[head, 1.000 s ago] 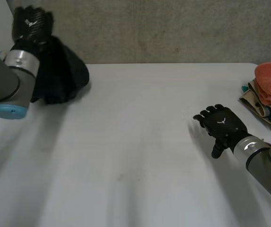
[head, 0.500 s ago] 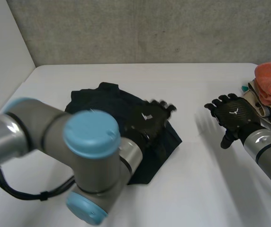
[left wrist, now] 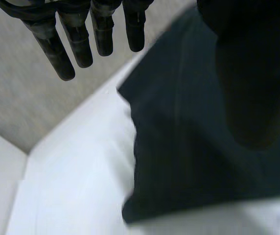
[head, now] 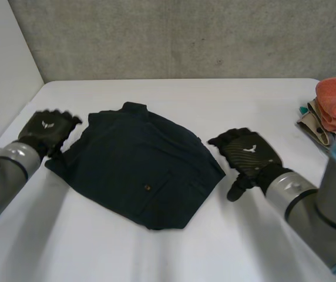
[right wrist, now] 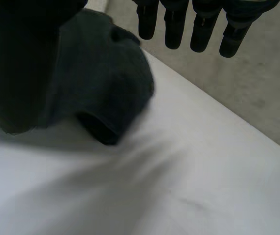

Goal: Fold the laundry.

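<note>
One garment (head: 138, 164) lies between left robot hand (head: 47, 129) and right robot hand (head: 247, 154)

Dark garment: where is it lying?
In the head view the dark garment lies spread on the table, between the left hand and the right hand.

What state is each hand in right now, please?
Left hand: open, holding nothing, at the left edge of the dark garment.
Right hand: open, holding nothing, beside the garment's right edge.
</note>
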`<action>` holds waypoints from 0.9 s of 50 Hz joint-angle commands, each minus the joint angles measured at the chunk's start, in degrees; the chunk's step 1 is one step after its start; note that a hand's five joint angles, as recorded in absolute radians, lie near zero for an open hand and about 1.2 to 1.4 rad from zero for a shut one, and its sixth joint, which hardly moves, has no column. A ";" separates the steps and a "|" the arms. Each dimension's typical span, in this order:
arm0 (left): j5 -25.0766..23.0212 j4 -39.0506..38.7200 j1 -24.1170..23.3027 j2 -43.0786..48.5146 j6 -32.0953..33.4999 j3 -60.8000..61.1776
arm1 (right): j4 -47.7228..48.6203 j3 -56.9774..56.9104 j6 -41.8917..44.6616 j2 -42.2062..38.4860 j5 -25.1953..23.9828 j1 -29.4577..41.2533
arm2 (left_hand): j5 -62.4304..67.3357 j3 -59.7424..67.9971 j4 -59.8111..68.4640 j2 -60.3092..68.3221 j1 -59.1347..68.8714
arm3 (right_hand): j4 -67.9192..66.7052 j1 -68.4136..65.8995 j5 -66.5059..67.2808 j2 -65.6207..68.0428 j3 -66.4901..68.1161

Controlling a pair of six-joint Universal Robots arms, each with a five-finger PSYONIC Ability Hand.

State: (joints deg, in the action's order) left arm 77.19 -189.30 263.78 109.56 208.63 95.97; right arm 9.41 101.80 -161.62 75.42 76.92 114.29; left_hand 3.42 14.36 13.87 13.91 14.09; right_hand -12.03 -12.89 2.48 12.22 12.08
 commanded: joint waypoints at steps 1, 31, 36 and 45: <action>-2.21 -1.07 4.37 7.33 4.59 -2.10 | 2.98 -4.06 0.87 -7.21 0.95 7.70 | -0.01 -0.95 -0.46 -0.50 -0.68 | 2.03 2.89 -2.48 -2.22 -2.08; -4.94 -8.63 -4.75 -6.07 -0.66 3.15 | 8.71 -18.38 8.77 -7.22 8.68 2.35 | 66.58 65.64 66.13 66.09 65.91 | -67.97 -67.11 67.52 67.78 67.92; -4.76 -8.37 -6.61 -14.71 -4.72 8.61 | 0.80 -27.87 11.33 -10.55 9.56 1.20 | 66.58 65.64 66.13 66.09 65.91 | -67.97 -67.11 67.52 67.78 67.92; -4.24 -8.19 -9.42 -19.12 -5.69 11.52 | -11.68 -22.27 -3.50 -9.78 14.48 4.35 | 66.58 65.64 66.13 66.09 65.91 | -8.32 -7.46 7.87 8.13 8.27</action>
State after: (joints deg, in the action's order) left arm 72.44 -197.53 256.34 92.19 203.04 106.62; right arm 6.45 73.55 -152.17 64.89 88.10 115.24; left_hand 55.48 68.15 68.57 68.44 67.34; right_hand -23.88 -22.85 12.85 23.03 23.67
